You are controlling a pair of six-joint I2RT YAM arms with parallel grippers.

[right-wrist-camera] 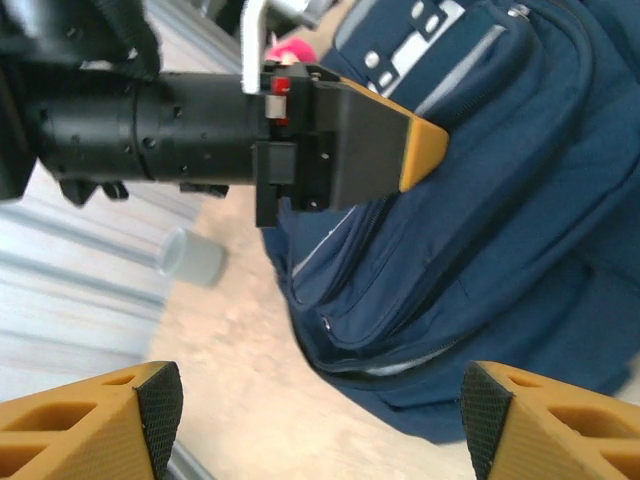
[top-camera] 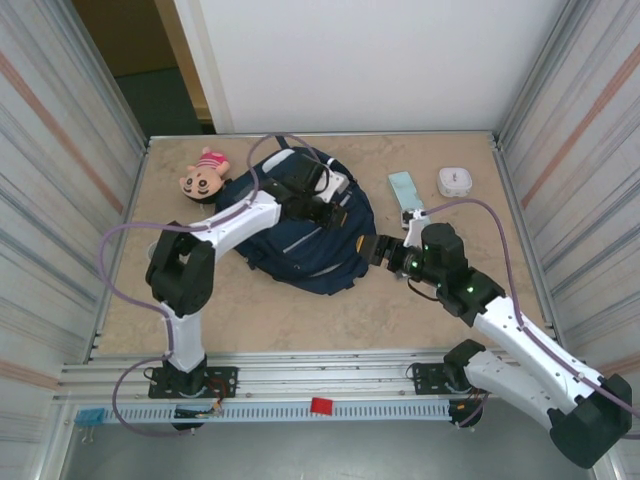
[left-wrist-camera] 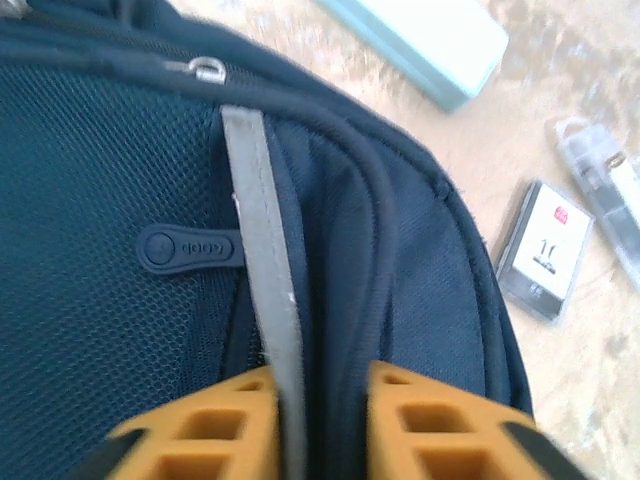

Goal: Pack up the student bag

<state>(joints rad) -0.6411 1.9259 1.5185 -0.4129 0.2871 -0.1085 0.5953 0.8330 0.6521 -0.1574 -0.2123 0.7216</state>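
1. The student bag (top-camera: 310,250) is a navy fabric backpack with grey trim stripes, a mesh panel and a rubber zip pull.
2. It lies flat near the middle of the table (top-camera: 300,320).

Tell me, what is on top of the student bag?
The left end effector rests on the student bag, its fingers either side of a grey trim stripe. The bag's inside is covered by fabric.

Parted pincer (left-wrist-camera: 320,400) straddles the grey trim stripe (left-wrist-camera: 262,240) of the student bag (left-wrist-camera: 430,290); dark mesh (left-wrist-camera: 90,180) alongside.
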